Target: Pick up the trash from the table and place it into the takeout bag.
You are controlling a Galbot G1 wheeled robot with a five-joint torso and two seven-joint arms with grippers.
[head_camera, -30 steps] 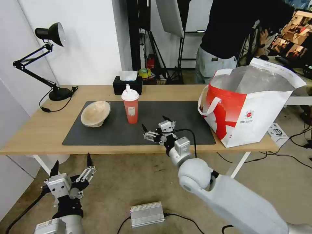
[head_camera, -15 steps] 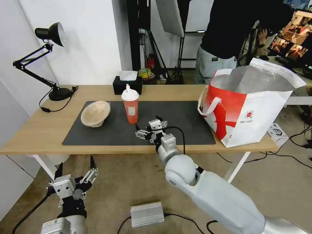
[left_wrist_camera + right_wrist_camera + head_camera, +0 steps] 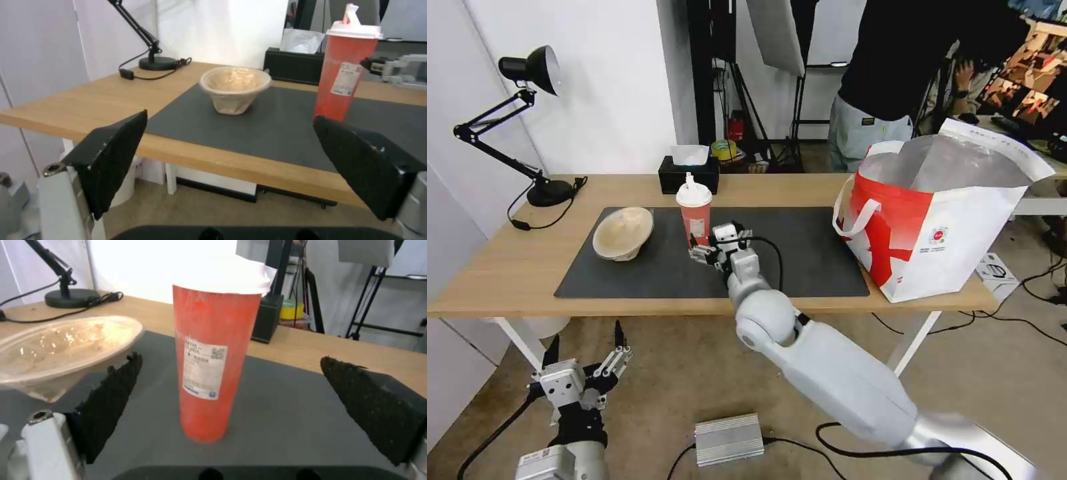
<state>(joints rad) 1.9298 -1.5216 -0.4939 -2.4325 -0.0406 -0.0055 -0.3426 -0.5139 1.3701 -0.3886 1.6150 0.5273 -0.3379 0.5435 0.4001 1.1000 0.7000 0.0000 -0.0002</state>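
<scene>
A tall red drink cup [image 3: 695, 220] [image 3: 213, 360] [image 3: 347, 71] with a white lid stands upright on the dark grey mat [image 3: 800, 257] of the table [image 3: 494, 267]. My right gripper [image 3: 708, 245] is open just in front of the cup, its black fingers [image 3: 111, 400] spread on either side without touching it. A beige pulp bowl [image 3: 622, 232] [image 3: 235, 87] [image 3: 58, 350] sits on the mat left of the cup. The takeout bag [image 3: 940, 220] stands open at the table's right end. My left gripper [image 3: 586, 348] hangs open below the table's front edge.
A black tissue box [image 3: 688, 172] sits behind the cup and a black desk lamp [image 3: 527, 127] stands at the back left. A silver box [image 3: 728, 439] lies on the floor. A person stands behind the bag.
My right arm has reached left and forward across the mat, bringing the open gripper up to the red cup. The left gripper has shifted slightly.
</scene>
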